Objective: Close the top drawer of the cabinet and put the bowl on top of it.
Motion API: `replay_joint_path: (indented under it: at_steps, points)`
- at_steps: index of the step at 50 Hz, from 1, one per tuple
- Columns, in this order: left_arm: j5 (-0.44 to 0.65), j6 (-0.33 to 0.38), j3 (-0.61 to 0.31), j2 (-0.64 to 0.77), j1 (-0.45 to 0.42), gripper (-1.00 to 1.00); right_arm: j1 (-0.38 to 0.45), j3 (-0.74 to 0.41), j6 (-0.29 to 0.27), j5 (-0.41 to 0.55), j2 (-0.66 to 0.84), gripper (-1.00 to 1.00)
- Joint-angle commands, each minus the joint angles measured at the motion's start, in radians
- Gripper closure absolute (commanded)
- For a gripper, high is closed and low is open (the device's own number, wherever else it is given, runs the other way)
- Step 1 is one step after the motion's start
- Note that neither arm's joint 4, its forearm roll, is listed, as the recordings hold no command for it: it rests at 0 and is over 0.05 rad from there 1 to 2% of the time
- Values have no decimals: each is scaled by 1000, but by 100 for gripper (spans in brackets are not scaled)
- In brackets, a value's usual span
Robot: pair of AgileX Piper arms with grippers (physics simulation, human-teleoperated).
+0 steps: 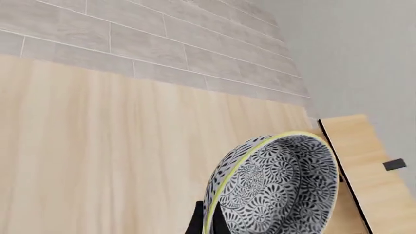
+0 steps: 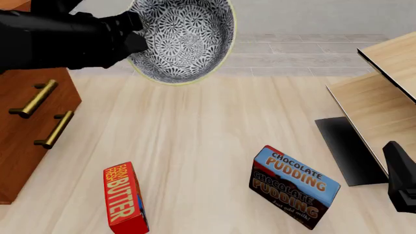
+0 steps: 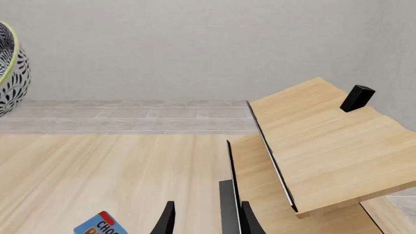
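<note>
Table (image 2: 208,146): pale wood top, with grey tiled floor beyond its far edge and a plain grey wall behind.
Cabinet (image 2: 26,141): reddish-brown wood, at the table's left edge; two brass bar handles (image 2: 32,100) show on its front in the front view, and the left arm hides the part above them, so the top drawer cannot be seen.
Shelf unit (image 2: 383,87): pale wood boards on a black base, at the table's right edge; a small black block (image 3: 357,97) sits on its upper board.
Left arm (image 2: 52,39): black, reaching in from the left across the cabinet's upper part.
Bowl (image 2: 185,36): blue-grey and white floral pattern, yellowish rim; lifted clear of the table above its far-left part, just right of the cabinet, tilted so its inside faces the front camera.
Left gripper (image 2: 133,34): clamped on the bowl's rim on the cabinet side; both fingers show at the rim in the left wrist view.
Pudding box (image 2: 293,192): blue, marked "Chocolate Pudding", near the table's front edge, right of centre.
Butter box (image 2: 123,197): red, marked "Butter", standing near the front edge, left of centre.
Right gripper (image 3: 204,217): low at the front-right by the shelf unit's base, fingers apart with nothing between them.
</note>
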Motion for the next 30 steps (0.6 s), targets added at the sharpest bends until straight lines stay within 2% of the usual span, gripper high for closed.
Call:
replay_joint_path:
  at_steps: [1, 10, 30]
  points:
    - [92, -14, -2, -104, 10, 100, 0, 0, 0, 6, -7, -100]
    - [156, -24, 8, -188, 4, 100, 0, 0, 0, 6, -7, -100]
    - [370, -8, -116, -331, 71, 100, 0, 0, 0, 6, -7, -100]
